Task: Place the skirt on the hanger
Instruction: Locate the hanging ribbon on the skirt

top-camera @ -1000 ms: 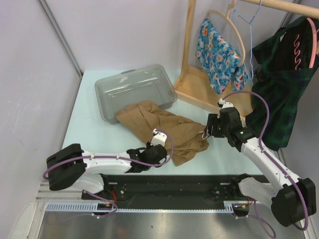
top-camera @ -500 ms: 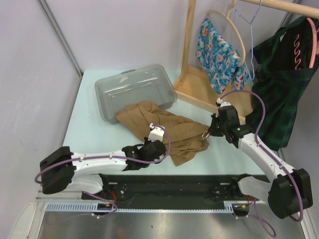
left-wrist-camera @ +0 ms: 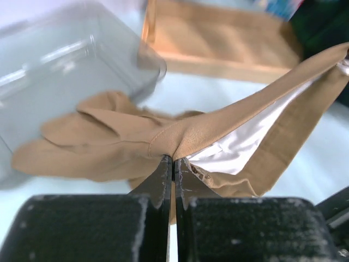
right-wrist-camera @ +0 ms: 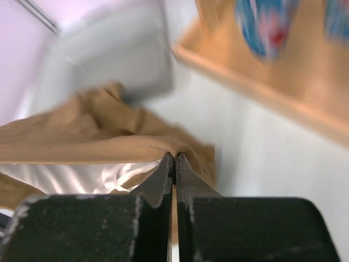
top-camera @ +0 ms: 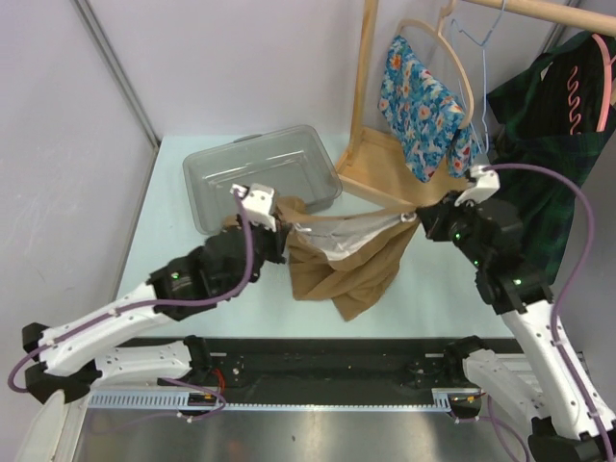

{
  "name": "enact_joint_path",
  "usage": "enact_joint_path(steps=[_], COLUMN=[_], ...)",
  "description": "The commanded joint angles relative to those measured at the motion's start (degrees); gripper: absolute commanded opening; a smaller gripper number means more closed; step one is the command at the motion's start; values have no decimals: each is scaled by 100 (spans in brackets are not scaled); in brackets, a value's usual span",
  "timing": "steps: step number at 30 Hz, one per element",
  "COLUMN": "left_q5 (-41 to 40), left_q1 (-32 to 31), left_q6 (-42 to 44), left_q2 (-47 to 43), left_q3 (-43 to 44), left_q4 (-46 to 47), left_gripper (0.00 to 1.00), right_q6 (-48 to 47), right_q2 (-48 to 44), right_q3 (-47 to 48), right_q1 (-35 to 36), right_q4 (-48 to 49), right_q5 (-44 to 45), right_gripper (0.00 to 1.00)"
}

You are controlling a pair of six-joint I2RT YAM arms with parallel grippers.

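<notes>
The tan skirt [top-camera: 346, 265] with white lining hangs above the table, its waistband stretched between both grippers. My left gripper [top-camera: 289, 223] is shut on the waistband's left end [left-wrist-camera: 173, 159]. My right gripper [top-camera: 416, 216] is shut on the right end [right-wrist-camera: 174, 156]. The skirt's lower part droops toward the table, and a fold [left-wrist-camera: 109, 136] trails by the bin. An empty blue wire hanger [top-camera: 478, 43] hangs from the rail at the upper right. Beside it, a wooden hanger [top-camera: 468, 87] carries a floral garment.
A clear plastic bin [top-camera: 241, 168] sits at the back left, just behind the left gripper. The wooden rack's post [top-camera: 364, 77] and base [top-camera: 385, 164] stand behind the right gripper. A dark plaid garment [top-camera: 544, 164] on a pink hanger [top-camera: 606, 77] hangs far right.
Both grippers closed on the skirt where it lay on the table, then rose. The waistband now spans taut between them and the skirt hangs open.
</notes>
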Motion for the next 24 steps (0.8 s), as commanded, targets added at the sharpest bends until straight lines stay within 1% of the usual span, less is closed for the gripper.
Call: enact_joint_path(steps=[1, 2, 4, 5, 11, 13, 16, 21, 24], left_q5=[-36, -36, -27, 86, 605, 764, 782, 641, 387], left_q1=[42, 51, 42, 42, 42, 51, 42, 42, 42], left_q6=[788, 919, 1112, 1175, 1570, 1728, 2070, 2326, 2458], left_q2=[-218, -227, -271, -289, -245, -227, -201, 150, 466], left_q3=[1103, 1383, 1674, 1945, 2930, 3090, 3240, 3565, 3898], left_q4=[-668, -712, -817, -826, -835, -792, -467, -387, -448], left_gripper=[0, 0, 0, 0, 0, 0, 0, 0, 0], right_q6=[-88, -97, -132, -149, -272, -325, -378, -413, -422], right_q2=[-151, -160, -160, -160, -143, -46, 112, 253, 341], right_q3=[1102, 1382, 1655, 1770, 2658, 2930, 3150, 3221, 3291], right_q1=[-77, -68, -77, -77, -77, -68, -77, -77, -77], right_q4=[-12, -30, -100, -109, -4, 5, 14, 49, 49], right_q5=[2, -8, -34, -52, -289, -333, -369, -386, -413], right_gripper=[0, 0, 0, 0, 0, 0, 0, 0, 0])
